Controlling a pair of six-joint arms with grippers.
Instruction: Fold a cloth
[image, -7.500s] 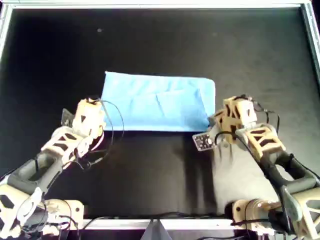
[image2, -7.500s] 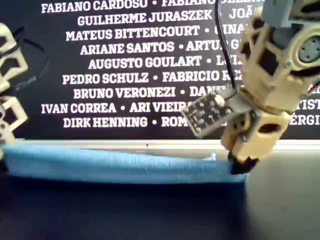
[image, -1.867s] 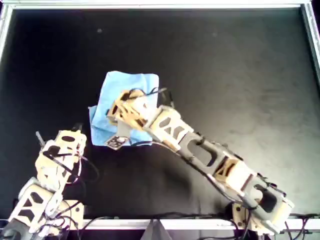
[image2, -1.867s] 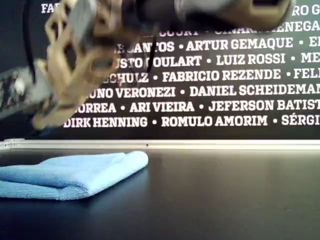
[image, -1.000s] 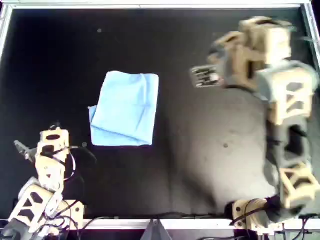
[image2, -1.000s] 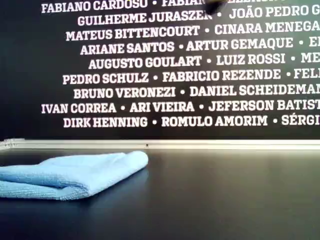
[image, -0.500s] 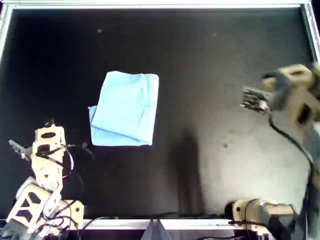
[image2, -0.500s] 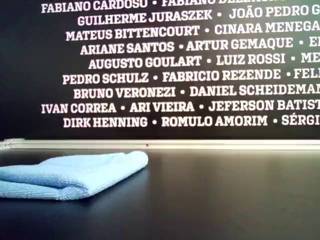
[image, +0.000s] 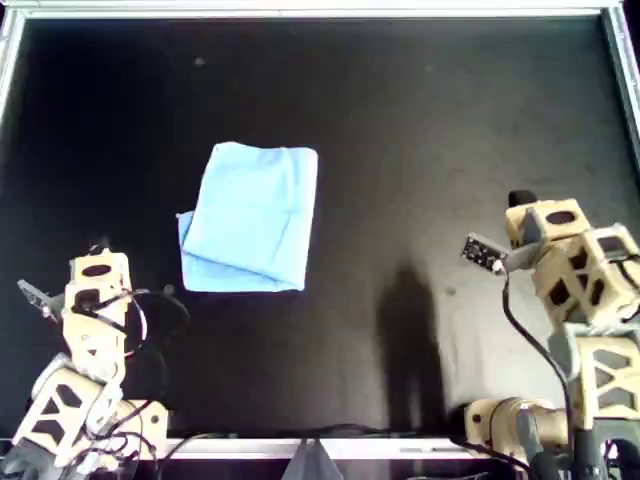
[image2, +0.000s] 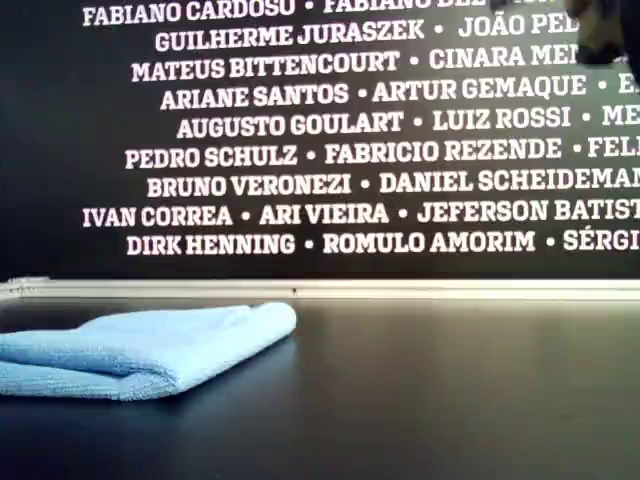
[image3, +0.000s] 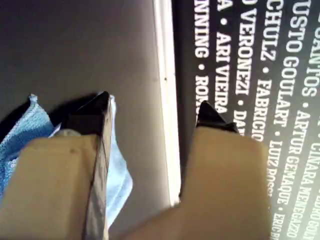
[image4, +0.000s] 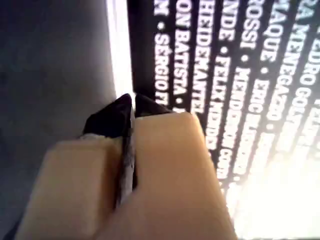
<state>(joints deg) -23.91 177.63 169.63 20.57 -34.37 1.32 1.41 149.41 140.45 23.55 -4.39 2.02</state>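
Overhead view: the cloth (image: 250, 218) lies folded into a compact sky-blue rectangle on the black desk (image: 420, 120), at about 9 o'clock from the picture's centre and touching neither arm. The left arm stands drawn in at about 7 o'clock, its left gripper (image: 97, 270) near the cloth's lower corner yet clear of it. The right arm stands at about 4 o'clock, its right gripper (image: 522, 205) well apart from the cloth.

Exterior view: the cloth (image2: 140, 350) rests flat at about 8 o'clock, its rounded fold turned toward the exterior view's right. Behind the desk (image2: 450, 400) runs a pale rail (image2: 400, 289), and above it a dark wall printed with white names (image2: 350, 150).

Left wrist view: the left gripper (image3: 152, 114) has its jaws spread wide with nothing between them; the cloth (image3: 30, 125) shows beyond one dark fingertip.

Right wrist view: the right gripper (image4: 132, 102) has its jaws pressed together, holding nothing, and points toward the rail (image4: 117, 50).
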